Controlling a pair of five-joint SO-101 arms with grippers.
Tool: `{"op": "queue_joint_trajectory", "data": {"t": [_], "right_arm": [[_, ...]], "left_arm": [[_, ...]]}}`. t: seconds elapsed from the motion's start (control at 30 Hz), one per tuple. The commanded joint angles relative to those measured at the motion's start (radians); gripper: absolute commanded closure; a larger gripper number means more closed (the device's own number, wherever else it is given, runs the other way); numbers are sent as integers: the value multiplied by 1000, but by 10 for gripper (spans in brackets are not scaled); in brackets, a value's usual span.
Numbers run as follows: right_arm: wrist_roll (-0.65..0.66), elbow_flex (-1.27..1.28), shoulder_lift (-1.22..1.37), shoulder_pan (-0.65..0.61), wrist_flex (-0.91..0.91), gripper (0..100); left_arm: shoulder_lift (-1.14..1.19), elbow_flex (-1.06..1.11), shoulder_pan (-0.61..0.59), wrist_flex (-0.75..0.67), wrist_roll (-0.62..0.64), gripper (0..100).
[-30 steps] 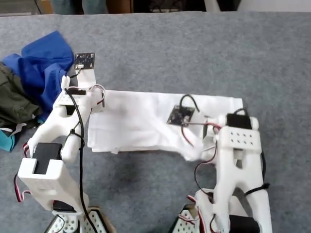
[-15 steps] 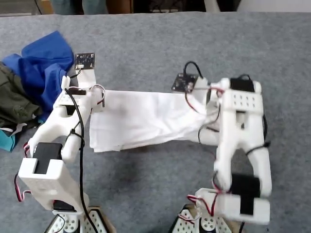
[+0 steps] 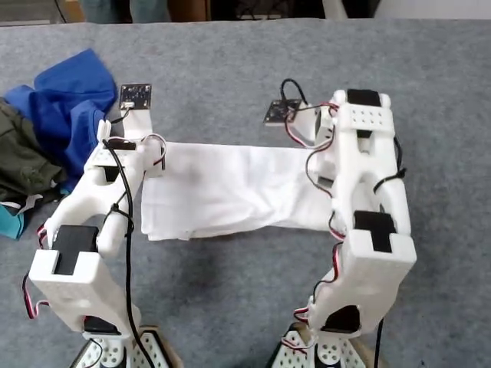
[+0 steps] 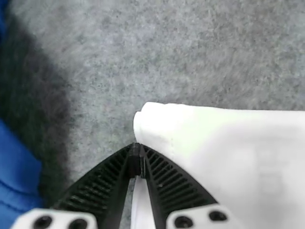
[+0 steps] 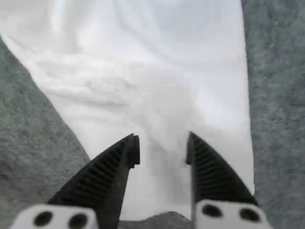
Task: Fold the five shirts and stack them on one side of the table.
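Grey felt table (image 3: 230, 69); left hand (image 4: 137, 158) pinching white shirt (image 3: 230, 188), right hand (image 5: 162, 143) parted.

The left arm (image 3: 77, 201) and right arm (image 3: 362, 170) were white plastic with black servos, black-and-red cables, and ribbed black fingers (image 5: 114, 167).

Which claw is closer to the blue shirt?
Left. The left claw pinches a corner of the white shirt, just beside the blue shirt; the right claw hangs open over that shirt's other end, farther away.
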Motion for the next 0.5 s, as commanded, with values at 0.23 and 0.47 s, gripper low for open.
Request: {"op": "queue_joint_trajectory", "data": {"t": [0.23,0.47], "right_arm": [[-78,-41,-209,83,245,758],[-87,308,-446,149,130,952]], "left_arm": [[-48,-1,15,-14,-14,971],[-51,-1,15,-14,-14,971]]}}
